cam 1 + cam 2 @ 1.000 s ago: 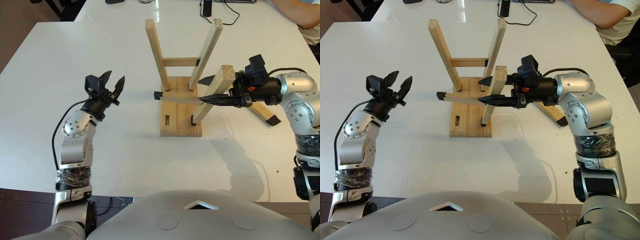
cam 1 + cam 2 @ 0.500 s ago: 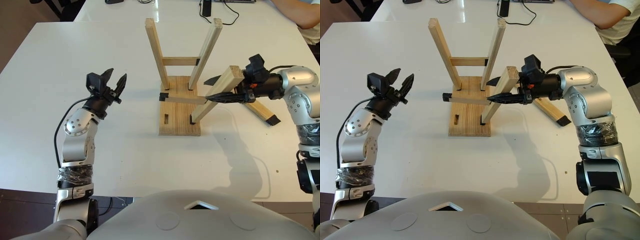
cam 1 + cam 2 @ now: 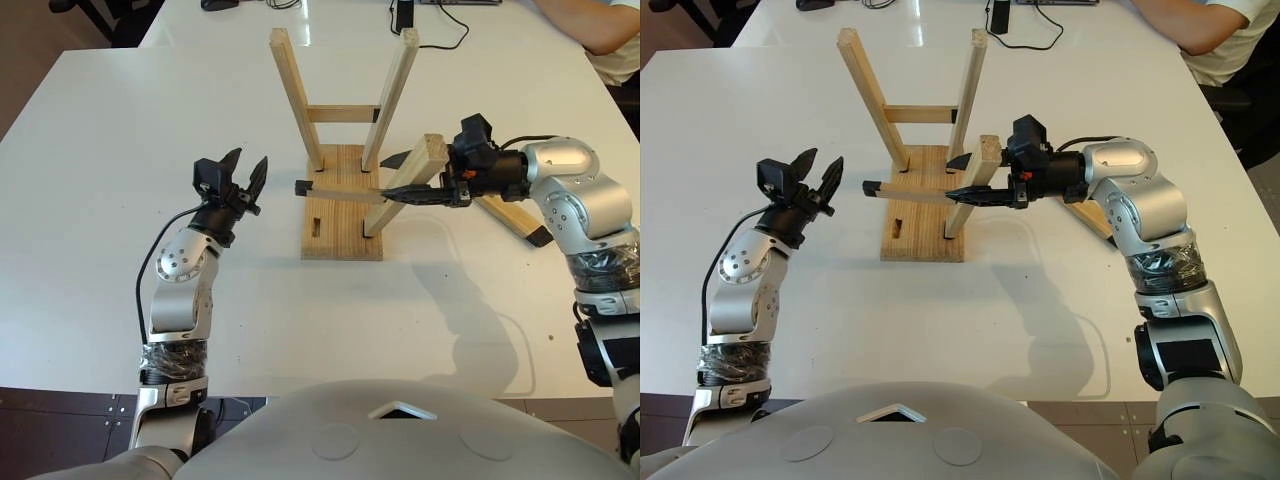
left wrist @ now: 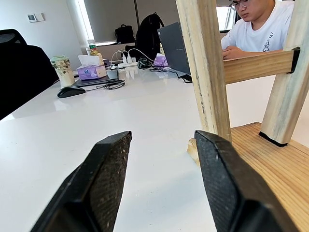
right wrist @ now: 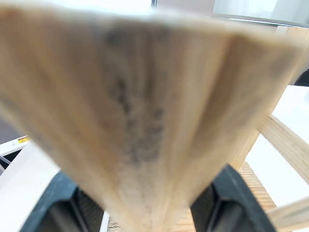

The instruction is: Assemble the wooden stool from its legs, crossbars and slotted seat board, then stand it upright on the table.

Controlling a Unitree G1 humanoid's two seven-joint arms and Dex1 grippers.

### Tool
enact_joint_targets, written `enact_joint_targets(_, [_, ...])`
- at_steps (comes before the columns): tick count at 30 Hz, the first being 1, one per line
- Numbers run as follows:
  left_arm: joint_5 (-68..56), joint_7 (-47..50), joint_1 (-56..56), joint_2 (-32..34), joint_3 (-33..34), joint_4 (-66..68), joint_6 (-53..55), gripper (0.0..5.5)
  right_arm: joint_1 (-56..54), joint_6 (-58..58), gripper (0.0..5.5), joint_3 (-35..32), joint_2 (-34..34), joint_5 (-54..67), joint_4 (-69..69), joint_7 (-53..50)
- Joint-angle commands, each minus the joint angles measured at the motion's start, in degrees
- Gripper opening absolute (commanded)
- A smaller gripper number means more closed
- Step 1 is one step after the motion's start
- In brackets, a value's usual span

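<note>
White desk: slotted wooden seat board mid-desk, well off near and left edges. Clamped in right gripper: tilted pale wooden leg. Beside the board, left gripper, fingers spread.

The white worktop carries the slotted seat board. The board lies flat between the open left hand and the right hand, which grips the held leg standing in it. A loose leg lies flat beneath the right hand. Well beyond both hands, near the far edge, are a mouse, cables and a tissue box.
</note>
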Motion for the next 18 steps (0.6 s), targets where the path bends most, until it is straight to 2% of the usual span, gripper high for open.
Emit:
enact_joint_targets(1, [1.03,1.50,0.42,-1.18,-0.51,0.32,-1.02,2.42,6.80,3.33,2.00,11.01,-2.84,-14.13,8.63,-0.66])
enact_joint_targets(4, [1.19,2.21,-0.29,-1.59,-0.44,1.08,-1.44,2.42,6.03,2.44,2.00,11.84,-2.97,-14.41,8.90,-0.63])
enact_joint_targets(8, [1.18,2.88,-0.61,-1.79,0.26,1.74,-1.81,2.42,4.93,0.96,2.00,8.14,-1.21,-10.56,8.89,-2.19])
enact_joint_targets(9, [1.11,2.99,-0.35,-1.69,0.63,1.79,-1.93,2.42,4.70,0.33,2.37,6.15,-0.95,-8.81,8.33,-2.31])
enact_joint_targets(13, [0.91,2.57,-0.37,-0.61,1.49,2.16,-2.24,2.42,4.39,2.67,2.95,-2.71,-1.39,-2.54,5.71,-2.93])
enact_joint_targets(16, [0.41,2.27,-0.84,0.11,2.82,2.84,-2.50,2.42,7.46,4.26,3.49,-6.89,-4.46,-2.17,1.67,-3.09])
enact_joint_targets(18, [0.61,2.31,-0.54,0.52,3.26,2.70,-2.60,2.42,11.19,3.44,3.49,-8.65,-8.12,-3.84,-1.16,-1.99])
